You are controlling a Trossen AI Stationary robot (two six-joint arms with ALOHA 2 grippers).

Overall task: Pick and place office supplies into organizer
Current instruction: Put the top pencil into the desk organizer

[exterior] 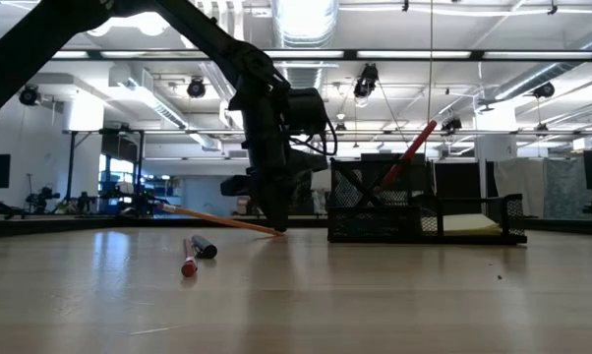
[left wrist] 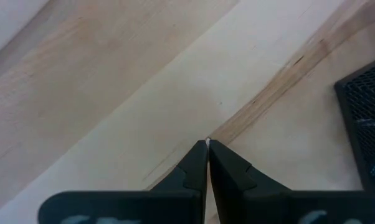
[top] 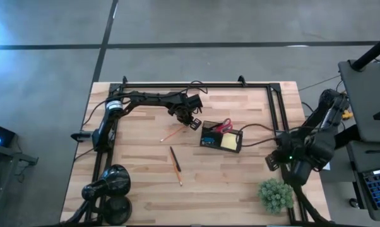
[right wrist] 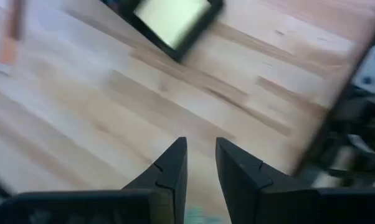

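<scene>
While overhead hides it, the left pincer (left wrist: pixel 207 144) shows clenched on nothing, at the orange pencil's end.

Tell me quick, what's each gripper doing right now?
Left gripper: shut, tips on an orange pencil by the organizer.
Right gripper: jaws slightly apart, holding nothing.

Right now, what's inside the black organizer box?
The organizer holds red scissors, a yellow note pad and a small blue piece. Anything beneath the pad is covered.

Black mesh organizer (top: pixel 221 136) holds red scissors (top: pixel 223 125) and yellow pad (top: pixel 229 142); orange pencil (top: pixel 172 133) and dark pen (top: pixel 175 165) lie beside it.
</scene>
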